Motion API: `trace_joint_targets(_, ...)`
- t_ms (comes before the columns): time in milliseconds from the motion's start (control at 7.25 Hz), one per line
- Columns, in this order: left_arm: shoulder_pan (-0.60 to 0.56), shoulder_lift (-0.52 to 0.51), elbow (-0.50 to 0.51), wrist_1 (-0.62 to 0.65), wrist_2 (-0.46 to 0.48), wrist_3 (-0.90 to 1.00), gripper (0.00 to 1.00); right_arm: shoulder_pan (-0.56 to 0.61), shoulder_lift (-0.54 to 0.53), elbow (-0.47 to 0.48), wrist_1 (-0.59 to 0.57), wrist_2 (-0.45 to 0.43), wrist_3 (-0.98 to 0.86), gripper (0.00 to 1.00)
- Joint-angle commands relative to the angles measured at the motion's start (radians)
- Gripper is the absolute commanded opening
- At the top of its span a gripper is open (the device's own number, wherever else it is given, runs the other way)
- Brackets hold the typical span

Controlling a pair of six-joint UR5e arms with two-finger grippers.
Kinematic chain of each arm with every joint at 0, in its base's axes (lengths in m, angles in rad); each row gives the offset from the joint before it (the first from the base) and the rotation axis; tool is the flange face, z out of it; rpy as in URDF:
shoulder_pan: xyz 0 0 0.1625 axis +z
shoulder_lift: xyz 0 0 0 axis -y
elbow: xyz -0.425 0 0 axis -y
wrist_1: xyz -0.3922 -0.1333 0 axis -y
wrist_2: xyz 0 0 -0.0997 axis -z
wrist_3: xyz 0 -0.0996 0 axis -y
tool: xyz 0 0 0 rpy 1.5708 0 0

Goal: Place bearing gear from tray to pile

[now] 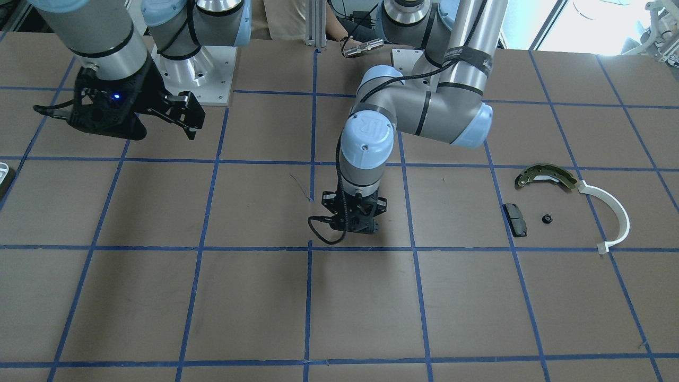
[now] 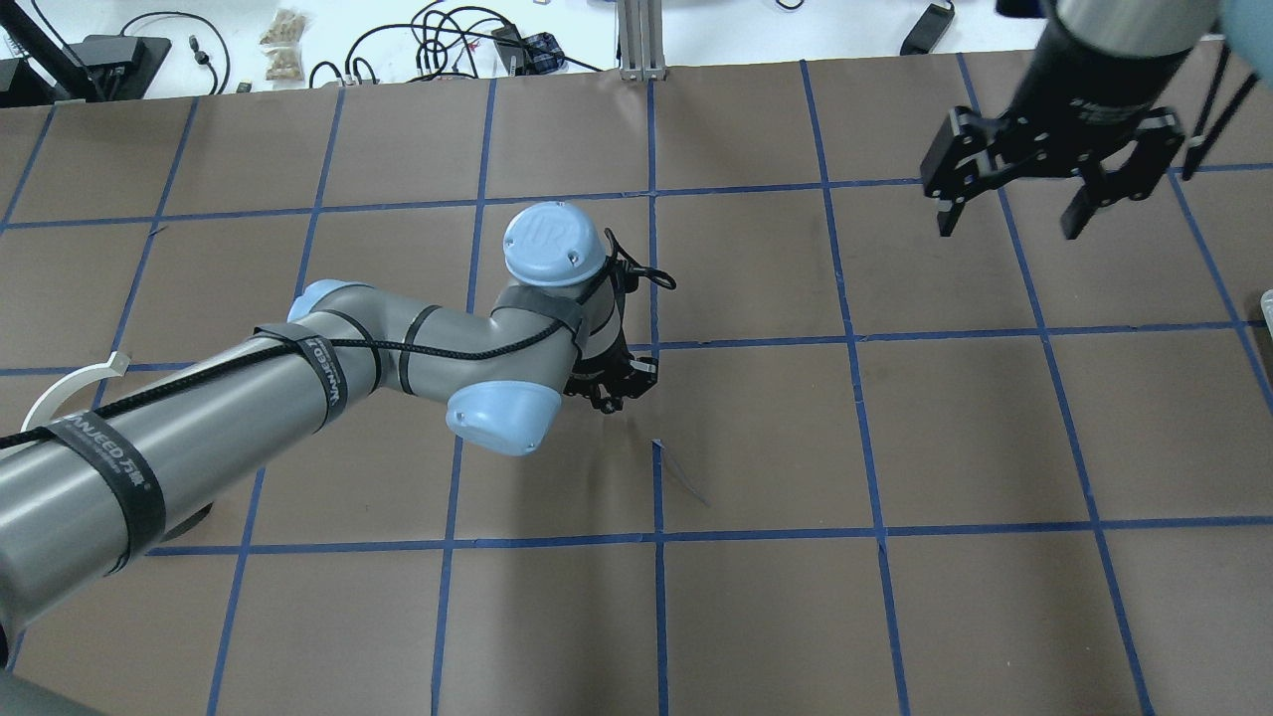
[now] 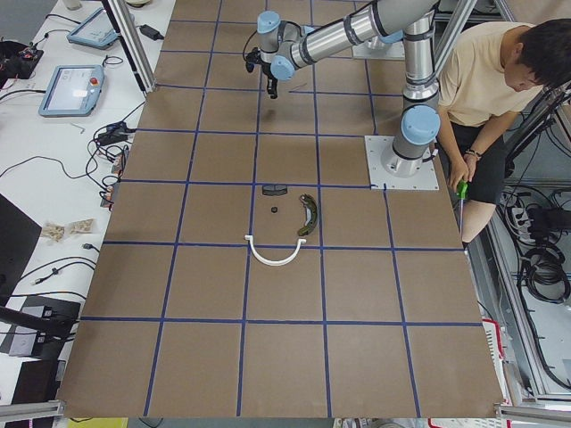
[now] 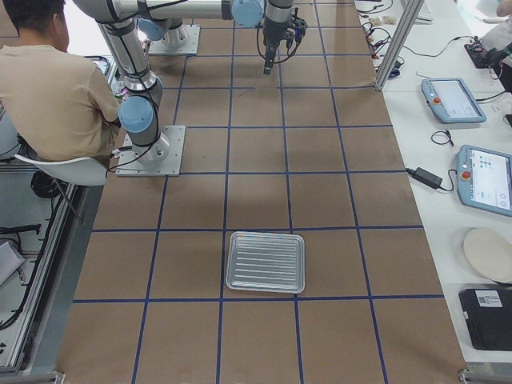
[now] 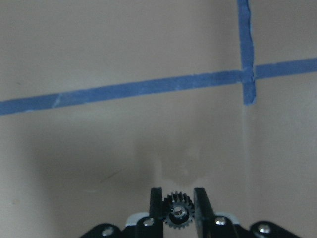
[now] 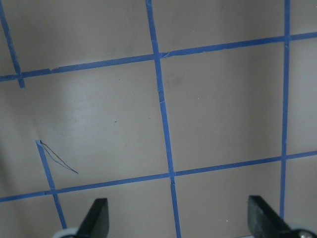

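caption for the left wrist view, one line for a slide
Left gripper shut on a small bearing gear over the blue-taped table.

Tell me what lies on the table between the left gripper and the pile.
Nothing: the front-facing view shows only bare table and blue tape lines between the left gripper and the pile.

— Home, shop, lab?
— Robot lab, plainly. A left arm and a right arm bolted on metal plates to a brown table, taped off in a blue grid.
— More signs?
— Control tablets, a power brick and loose cables on white benches alongside; aluminium posts at the edge; a person seated close by the table.
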Motion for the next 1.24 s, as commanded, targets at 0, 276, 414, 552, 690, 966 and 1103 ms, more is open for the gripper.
trace_joint_targets(0,0.210,0.010,0.141,-0.195,0.015,0.192,0.00,0.006,0.012,0.053,-0.169,-0.011,-0.120,1.00)
trace_joint_targets(276,0.414,0.012,0.139,-0.212,0.015,0.421,0.00,-0.022,0.010,0.026,-0.170,-0.006,-0.139,1.00)
trace_joint_targets(414,0.485,0.019,0.136,-0.214,0.018,0.492,0.00,-0.028,0.008,0.009,-0.153,-0.011,-0.140,1.00)
trace_joint_targets(552,0.562,0.021,0.134,-0.214,0.018,0.573,0.00,-0.028,0.001,0.010,-0.126,-0.008,-0.137,1.00)
trace_joint_targets(690,0.629,0.019,0.133,-0.215,0.018,0.659,0.00,-0.027,0.001,0.013,-0.127,-0.008,-0.137,1.00)
trace_joint_targets(966,0.749,0.010,0.131,-0.215,0.022,0.817,0.00,-0.027,0.001,0.016,-0.126,-0.008,-0.140,1.00)
trace_joint_targets(1103,0.821,-0.002,0.128,-0.214,0.021,0.880,0.00,-0.027,0.001,0.018,-0.124,-0.009,-0.142,1.00)
